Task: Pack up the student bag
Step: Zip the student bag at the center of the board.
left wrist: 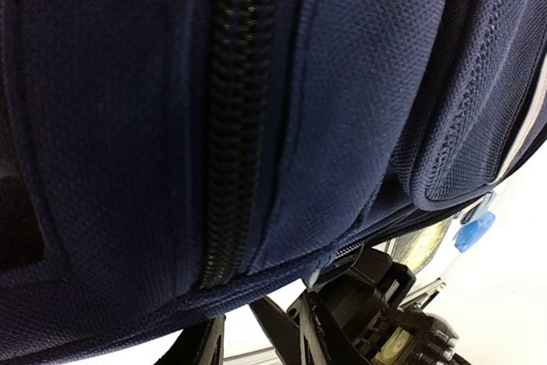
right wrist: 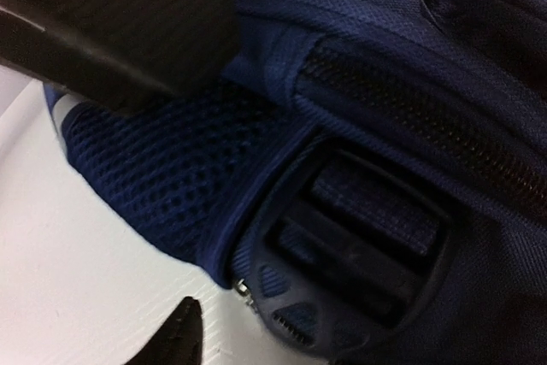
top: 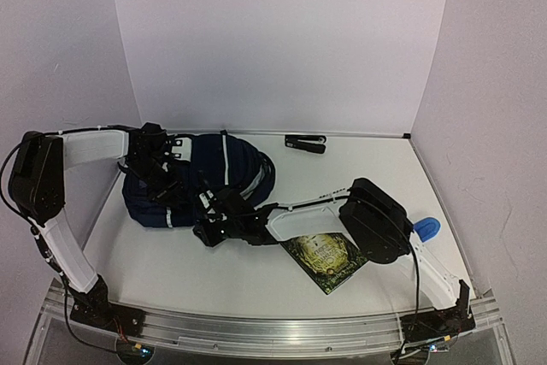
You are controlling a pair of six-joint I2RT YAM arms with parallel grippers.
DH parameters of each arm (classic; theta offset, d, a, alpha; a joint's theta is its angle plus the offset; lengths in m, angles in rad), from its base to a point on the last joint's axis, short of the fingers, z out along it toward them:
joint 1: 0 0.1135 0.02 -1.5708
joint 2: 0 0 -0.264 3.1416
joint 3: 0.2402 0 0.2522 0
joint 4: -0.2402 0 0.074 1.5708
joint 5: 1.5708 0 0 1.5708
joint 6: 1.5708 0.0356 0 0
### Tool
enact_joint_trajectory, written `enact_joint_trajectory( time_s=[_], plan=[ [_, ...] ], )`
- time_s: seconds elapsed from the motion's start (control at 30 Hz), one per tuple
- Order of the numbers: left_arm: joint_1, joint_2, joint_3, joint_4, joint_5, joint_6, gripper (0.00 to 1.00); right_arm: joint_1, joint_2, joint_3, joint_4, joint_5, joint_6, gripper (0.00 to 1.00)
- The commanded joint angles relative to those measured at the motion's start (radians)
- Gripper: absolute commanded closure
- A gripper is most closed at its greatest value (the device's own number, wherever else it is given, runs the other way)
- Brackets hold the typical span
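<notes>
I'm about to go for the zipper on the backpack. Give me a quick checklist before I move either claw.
1. Opening of the navy-blue striped fabric backpack: the black zipper is shut along the stretch the left wrist sees; not ok for packing.
2. Grip of the right claw: jaws apart at the blue mesh pocket, lower fingertip off the fabric; not ok.
3. Grip of the left claw: fabric fills its camera; cannot tell.
4. The green-and-gold book: flat, outside the bag; ok.
5. The small black object near the back wall: clear of both arms; ok.
</notes>
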Motion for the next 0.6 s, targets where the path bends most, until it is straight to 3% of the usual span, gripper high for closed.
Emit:
enact_joint_trajectory(
  time_s=[0.0,0.2,0.57],
  plan=[
    [0.002,0.004,0.047,-0.04,-0.023,0.025,0.69,0.003,0.043,0.063,0.077,0.055,-0.004,0.61],
    [0.011,0.009,0.044,-0.059,-0.041,0.04,0.69,0.007,0.024,0.061,0.086,0.025,-0.028,0.99],
    [0.056,0.04,0.043,-0.112,-0.122,0.061,0.73,0.002,-0.167,-0.162,0.073,0.017,-0.118,1.0]
  ],
)
